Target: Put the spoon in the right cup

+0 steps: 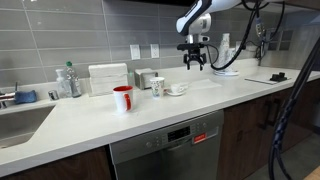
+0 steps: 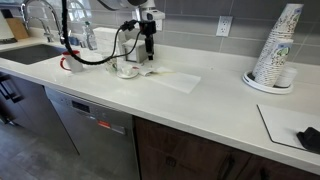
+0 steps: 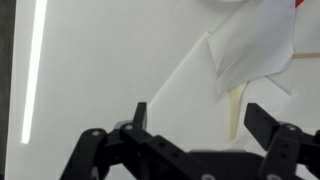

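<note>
White countertop [image 1: 100, 120] below me. My claw [image 1: 194, 62] hangs above it, jaws spread wide, nothing between them. Right cup [image 1: 157, 87] stands upright on the counter, near the red cup [image 1: 122, 98], between it and my claw. Wrist view: paper napkins [image 3: 245, 50] lie flat under me, with a pale strip [image 3: 233, 112] poking out from beneath. Can't tell if that's the spoon.

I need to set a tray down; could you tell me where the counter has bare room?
Bare: the counter in front of the red cup, and between the napkins and the paper-cup stack. Crowded around the whitish cup.
</note>
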### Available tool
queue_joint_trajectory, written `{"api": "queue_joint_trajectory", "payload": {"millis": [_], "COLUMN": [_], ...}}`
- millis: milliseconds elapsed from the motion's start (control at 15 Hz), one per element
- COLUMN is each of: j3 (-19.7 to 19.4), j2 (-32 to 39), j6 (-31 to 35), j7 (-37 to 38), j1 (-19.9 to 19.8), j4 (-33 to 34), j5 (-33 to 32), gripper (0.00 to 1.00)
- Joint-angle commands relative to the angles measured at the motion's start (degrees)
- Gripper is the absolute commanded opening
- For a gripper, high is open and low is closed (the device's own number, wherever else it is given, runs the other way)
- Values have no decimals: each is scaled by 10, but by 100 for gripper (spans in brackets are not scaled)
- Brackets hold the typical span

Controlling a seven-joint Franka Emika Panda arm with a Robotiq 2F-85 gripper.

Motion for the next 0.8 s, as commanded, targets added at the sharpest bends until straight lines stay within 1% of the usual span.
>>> {"api": "queue_joint_trajectory", "payload": {"millis": [0, 133, 333, 733], "j3": [7, 0, -5, -11], "j2": [105, 153, 206, 284], "j6": [-55, -41, -41, -1], "j7": [-27, -16, -9, 15], "j1": [-34, -37, -37, -27], "j4": [141, 195, 256, 341], "j5": [49, 48, 38, 20], "gripper": [100, 100, 100, 100]}}
